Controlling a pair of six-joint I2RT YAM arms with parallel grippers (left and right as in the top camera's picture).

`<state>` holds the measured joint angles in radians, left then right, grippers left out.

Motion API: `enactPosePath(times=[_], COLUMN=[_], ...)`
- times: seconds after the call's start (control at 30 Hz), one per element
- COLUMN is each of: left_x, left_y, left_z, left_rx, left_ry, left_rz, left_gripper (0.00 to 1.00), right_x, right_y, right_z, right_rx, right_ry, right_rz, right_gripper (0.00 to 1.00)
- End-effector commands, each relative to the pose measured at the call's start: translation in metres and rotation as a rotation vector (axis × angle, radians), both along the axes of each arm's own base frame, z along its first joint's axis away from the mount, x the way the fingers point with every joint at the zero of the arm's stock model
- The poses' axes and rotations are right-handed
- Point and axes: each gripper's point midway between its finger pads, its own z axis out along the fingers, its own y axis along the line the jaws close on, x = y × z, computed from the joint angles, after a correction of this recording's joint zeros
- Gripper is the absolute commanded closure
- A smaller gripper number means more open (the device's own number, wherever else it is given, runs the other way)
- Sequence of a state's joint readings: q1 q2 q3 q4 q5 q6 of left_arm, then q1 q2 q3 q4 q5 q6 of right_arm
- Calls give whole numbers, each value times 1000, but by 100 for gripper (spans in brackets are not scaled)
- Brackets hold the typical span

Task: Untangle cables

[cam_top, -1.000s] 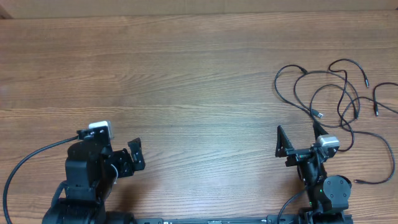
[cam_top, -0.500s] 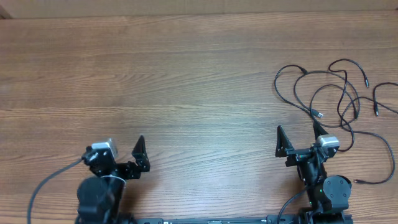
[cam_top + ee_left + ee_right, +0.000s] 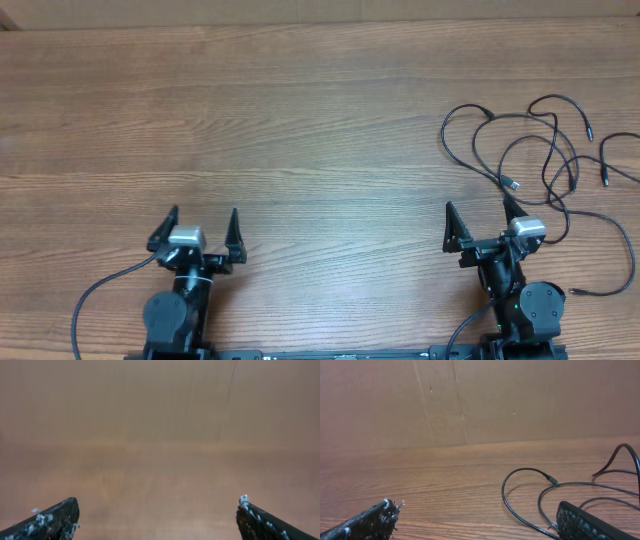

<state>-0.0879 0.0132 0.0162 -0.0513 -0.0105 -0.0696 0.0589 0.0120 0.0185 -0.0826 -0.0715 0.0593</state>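
Note:
The cables (image 3: 545, 150) are thin black wires looped over each other at the right of the wooden table, with small plug ends and one silver tip near the middle of the bunch. Part of them shows in the right wrist view (image 3: 540, 491). My right gripper (image 3: 480, 222) is open and empty, just in front of the bunch's near edge; its right finger is well above the loops. My left gripper (image 3: 198, 225) is open and empty at the near left, far from the cables, and sees only bare blurred table (image 3: 157, 507) and the cardboard wall behind it.
A brown cardboard wall (image 3: 480, 400) stands along the table's far edge. A thick black arm cable (image 3: 100, 290) curves at the near left beside the left arm's base.
My left arm has swung from a sideways turned pose to face straight ahead, its fingers now pointing at the far edge. The right arm and the cables have not moved.

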Motion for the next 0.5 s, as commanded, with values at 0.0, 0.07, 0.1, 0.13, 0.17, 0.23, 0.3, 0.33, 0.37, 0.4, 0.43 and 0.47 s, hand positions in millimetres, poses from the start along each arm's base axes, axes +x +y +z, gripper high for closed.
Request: enactPosePath(times=[0.0, 0.07, 0.1, 0.13, 0.17, 0.23, 0.3, 0.33, 0.37, 0.4, 0.43, 0.47], left_x=[0, 0, 0, 0, 0, 0, 0, 0, 0, 0, 0, 0], left_y=[-1, 0, 0, 0, 0, 0, 0, 0, 0, 0, 0, 0], left_z=[-9, -11, -11, -11, -11, -11, -11, -11, -11, -11, -11, -11], left_rx=[50, 50, 50, 50, 50, 50, 50, 50, 50, 50, 50, 50], left_ry=[23, 32, 33, 34, 34, 34, 34, 34, 34, 34, 34, 34], left_rz=[-8, -7, -6, -7, -6, -6, -6, -6, -6, -6, -6, -6], left_gripper=[0, 1, 0, 1, 0, 0, 0, 0, 0, 0, 0, 0], right_x=[0, 0, 0, 0, 0, 0, 0, 0, 0, 0, 0, 0], right_y=[0, 0, 0, 0, 0, 0, 0, 0, 0, 0, 0, 0], right_z=[-2, -2, -2, -2, -2, -2, -2, -2, -2, -2, -2, -2], right_rx=[-4, -4, -4, -4, -4, -4, -4, -4, -4, -4, -4, -4], right_ry=[-4, -4, -4, -4, -4, -4, -4, -4, -4, -4, -4, -4], right_rz=[-1, -1, -1, -1, -1, -1, -1, -1, -1, -1, -1, -1], right_gripper=[0, 0, 0, 0, 0, 0, 0, 0, 0, 0, 0, 0])
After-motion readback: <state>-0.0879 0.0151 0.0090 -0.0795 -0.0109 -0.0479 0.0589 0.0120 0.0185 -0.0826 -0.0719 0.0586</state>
